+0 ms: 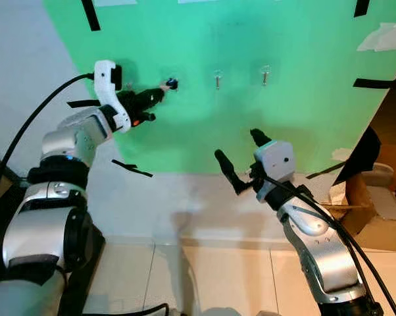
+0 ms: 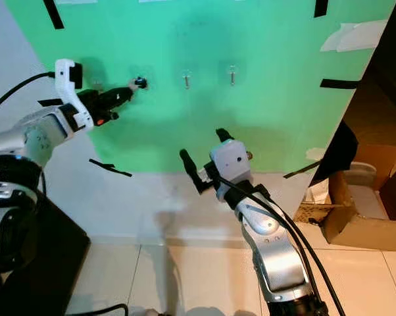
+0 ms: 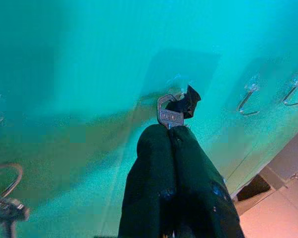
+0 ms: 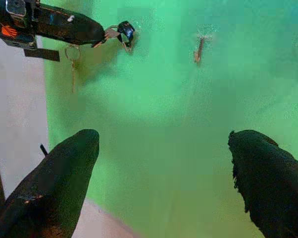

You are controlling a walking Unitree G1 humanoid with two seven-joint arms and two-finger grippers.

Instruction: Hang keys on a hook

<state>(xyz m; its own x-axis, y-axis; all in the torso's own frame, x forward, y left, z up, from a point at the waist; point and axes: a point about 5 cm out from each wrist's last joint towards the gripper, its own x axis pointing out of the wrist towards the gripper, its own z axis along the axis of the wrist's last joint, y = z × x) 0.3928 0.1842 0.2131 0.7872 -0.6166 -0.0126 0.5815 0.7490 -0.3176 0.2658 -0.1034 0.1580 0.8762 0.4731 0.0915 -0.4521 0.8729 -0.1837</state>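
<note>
My left gripper (image 1: 162, 91) is raised to the green board (image 1: 303, 118) and shut on a silver key (image 3: 170, 115). The key's black fob (image 3: 188, 103) touches the board at a small clear hook (image 4: 126, 44); I cannot tell whether it hangs on the hook. Two more bare hooks (image 1: 218, 79) (image 1: 265, 74) sit in a row to the right. Another key ring (image 4: 72, 55) hangs from a hook under the left gripper. My right gripper (image 1: 239, 149) hovers lower, in front of the board, open and holding nothing.
Black tape strips (image 1: 132, 168) hold the green board to the white wall. A torn cardboard box (image 1: 362, 197) stands on the tiled floor (image 1: 204, 276) at the right, beside a dark opening.
</note>
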